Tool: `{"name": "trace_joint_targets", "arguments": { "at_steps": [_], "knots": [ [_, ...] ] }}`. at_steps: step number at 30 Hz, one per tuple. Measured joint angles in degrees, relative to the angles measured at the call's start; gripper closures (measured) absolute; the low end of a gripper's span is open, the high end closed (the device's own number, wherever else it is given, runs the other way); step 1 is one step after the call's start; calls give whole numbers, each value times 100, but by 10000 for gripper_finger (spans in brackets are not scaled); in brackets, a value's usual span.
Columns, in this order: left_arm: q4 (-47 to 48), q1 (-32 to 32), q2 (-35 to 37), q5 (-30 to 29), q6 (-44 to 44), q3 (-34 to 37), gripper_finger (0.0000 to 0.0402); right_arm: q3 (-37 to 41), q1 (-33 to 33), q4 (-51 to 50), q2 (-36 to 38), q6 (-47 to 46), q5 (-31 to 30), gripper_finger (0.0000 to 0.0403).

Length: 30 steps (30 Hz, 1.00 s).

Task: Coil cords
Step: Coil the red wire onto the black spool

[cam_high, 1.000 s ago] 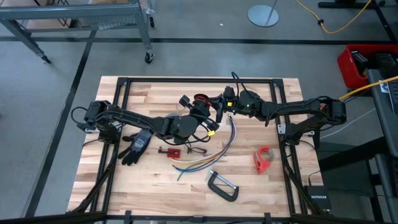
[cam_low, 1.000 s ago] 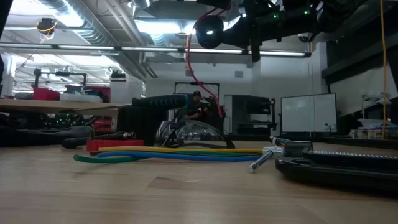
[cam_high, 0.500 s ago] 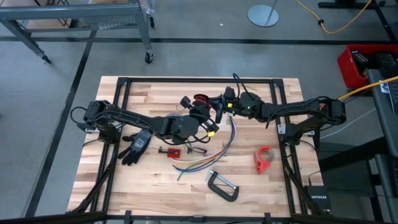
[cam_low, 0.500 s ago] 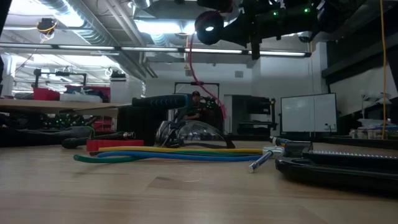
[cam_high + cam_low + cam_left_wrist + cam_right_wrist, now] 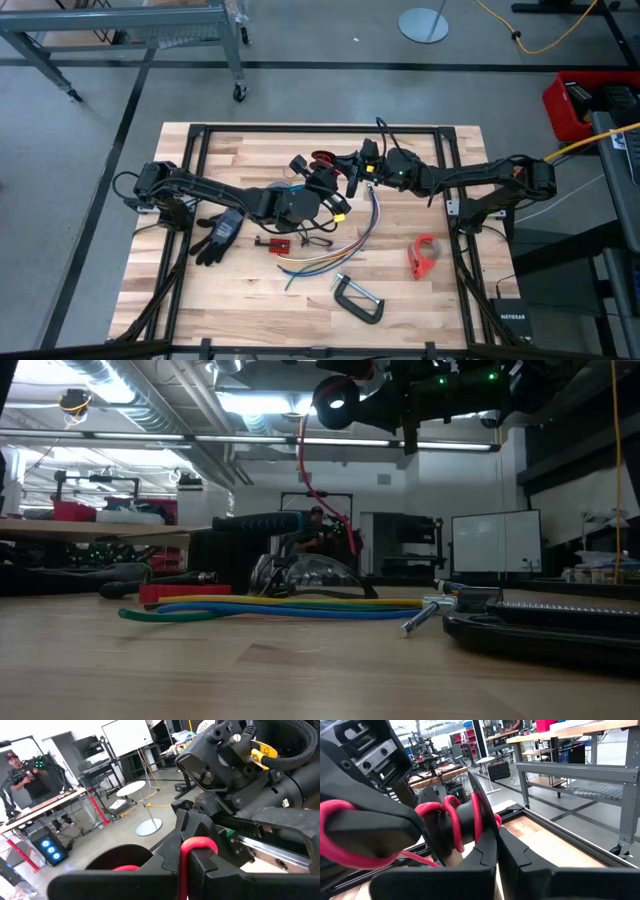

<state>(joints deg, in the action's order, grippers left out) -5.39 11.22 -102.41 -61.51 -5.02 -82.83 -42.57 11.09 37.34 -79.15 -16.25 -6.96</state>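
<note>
A black spool (image 5: 335, 400) wound with the red cord (image 5: 451, 820) hangs high over the table's far middle, between my two grippers. My left gripper (image 5: 322, 172), reaching in from the left, is shut on the red cord. My right gripper (image 5: 352, 170), reaching in from the right, is shut on the spool. A loose red tail (image 5: 312, 485) hangs below the spool. The bundle of yellow, blue, green and purple strands (image 5: 345, 240) lies flat on the table beneath them. A thin black wire (image 5: 316, 240) lies beside the bundle. My left gripper pinches a strand of the red cord (image 5: 199, 844) between its two fingers, coming about level from the table's left. The cord bends over the fingertips and runs on to the spool. It is clear of the table. My right gripper pinches the spool's thin black flange (image 5: 482, 812) between its two fingers, coming level from the table's right. The spool is lifted clear, with several red turns around its hub (image 5: 462, 827).
On the table lie a black glove (image 5: 218, 235), a small red tool (image 5: 272, 244), a C-clamp (image 5: 358, 298) and a red tape dispenser (image 5: 424, 255). Safety glasses (image 5: 300, 575) sit behind the strands. A black frame (image 5: 200, 130) rims the tabletop.
The spool has risen slightly in the low view and the hanging red tail has swung a little. Both grippers have stayed shut and nearly in place.
</note>
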Motion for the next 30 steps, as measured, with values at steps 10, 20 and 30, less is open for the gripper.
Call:
{"name": "trace_joint_targets", "arguments": {
  "at_steps": [10,20,30],
  "knots": [
    [-15,-9,-7,-20,61,0,386,0,2,4,0,-4,11,402],
    [-553,-2,-22,-19,-325,16,304,-13,24,94,4,-32,25,402],
    [-710,206,-28,-84,-872,22,304,-20,24,161,13,-8,-59,402]
  ]
}}
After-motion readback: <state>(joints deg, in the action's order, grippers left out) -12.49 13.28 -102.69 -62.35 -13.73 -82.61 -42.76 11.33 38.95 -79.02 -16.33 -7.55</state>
